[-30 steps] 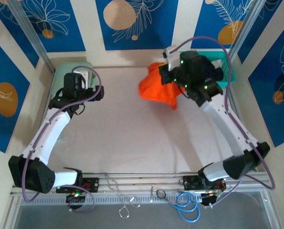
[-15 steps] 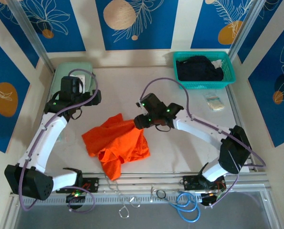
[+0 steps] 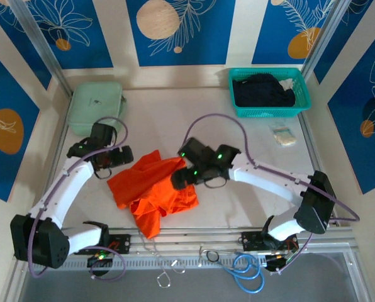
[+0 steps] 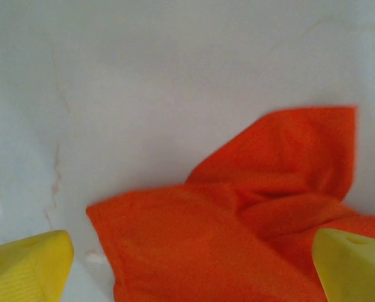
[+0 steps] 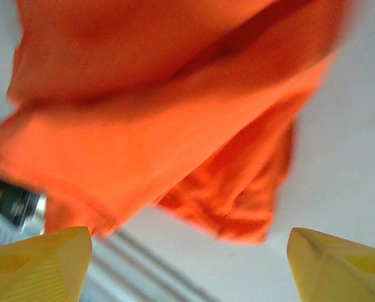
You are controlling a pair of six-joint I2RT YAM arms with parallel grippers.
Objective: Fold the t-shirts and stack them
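The bright orange t-shirt lies crumpled on the table near the front, left of centre. My left gripper hovers over its upper left edge, open, with orange cloth showing between the yellow fingertips. My right gripper is over the shirt's right side, also open, and the orange fabric lies beyond its fingertips, not between them. The black t-shirt sits bunched inside the teal mesh basket at the back right.
A pale green plastic box stands at the back left. A small white packet lies below the basket near the right edge. Bare white table stretches behind the orange shirt. Rails and cables run along the front edge.
The right arm brought the orange shirt from beside the basket down to the front of the table and let it go. The left gripper moved toward the front to the shirt's edge.
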